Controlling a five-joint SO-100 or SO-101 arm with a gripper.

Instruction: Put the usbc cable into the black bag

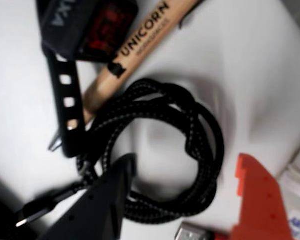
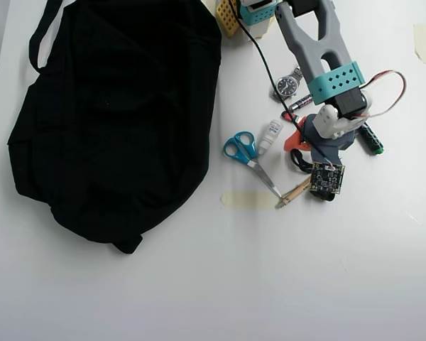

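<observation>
Still, the spread, empty gripper (image 1: 190, 210) straddling the coiled usbc cable (image 1: 190, 150) may snag the pencil (image 1: 135, 50) alongside.

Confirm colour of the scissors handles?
Blue. The scissors lie just right of the black bag; the overhead view shows them best.

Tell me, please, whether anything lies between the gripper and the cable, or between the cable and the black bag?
Nothing blocks the open gripper: its fingers straddle the coiled cable in the wrist view. A wooden stick and a strap touch the coil. Toward the black bag, scissors and a small white tube lie between.
</observation>
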